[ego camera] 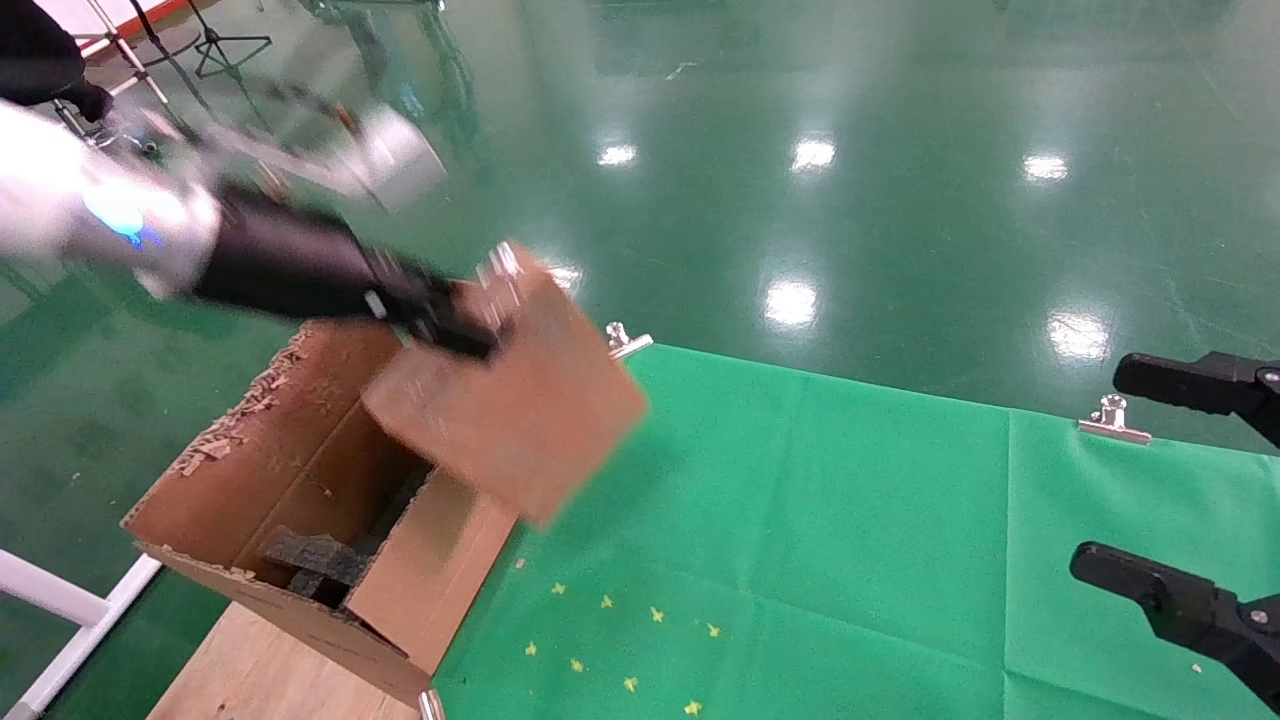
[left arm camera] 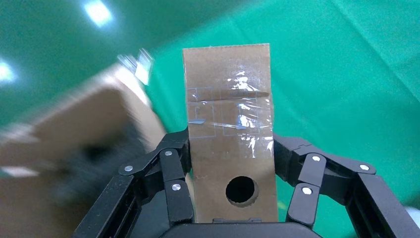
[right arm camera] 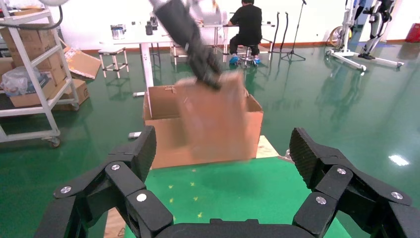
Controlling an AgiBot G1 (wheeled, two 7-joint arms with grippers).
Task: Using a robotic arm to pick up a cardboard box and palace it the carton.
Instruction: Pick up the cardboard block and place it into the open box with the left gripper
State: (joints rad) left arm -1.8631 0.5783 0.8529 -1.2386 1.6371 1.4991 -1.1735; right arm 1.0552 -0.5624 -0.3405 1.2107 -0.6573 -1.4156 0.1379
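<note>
My left gripper (ego camera: 470,325) is shut on the small flat cardboard box (ego camera: 520,400) and holds it in the air above the near right edge of the carton (ego camera: 250,470). In the left wrist view the box (left arm camera: 230,124) stands between the two fingers, with clear tape on its face and a round hole near the palm. The carton is open, with torn flaps and black foam (ego camera: 320,555) inside. In the right wrist view the box (right arm camera: 210,119) hangs in front of the carton (right arm camera: 163,101). My right gripper (ego camera: 1150,480) is open and empty at the right edge of the table.
A green cloth (ego camera: 800,520) covers the table, held by silver clips (ego camera: 1112,420) at its far edge. The carton rests on a wooden board (ego camera: 250,670) at the table's left. Small yellow star marks (ego camera: 620,640) lie on the cloth near the front.
</note>
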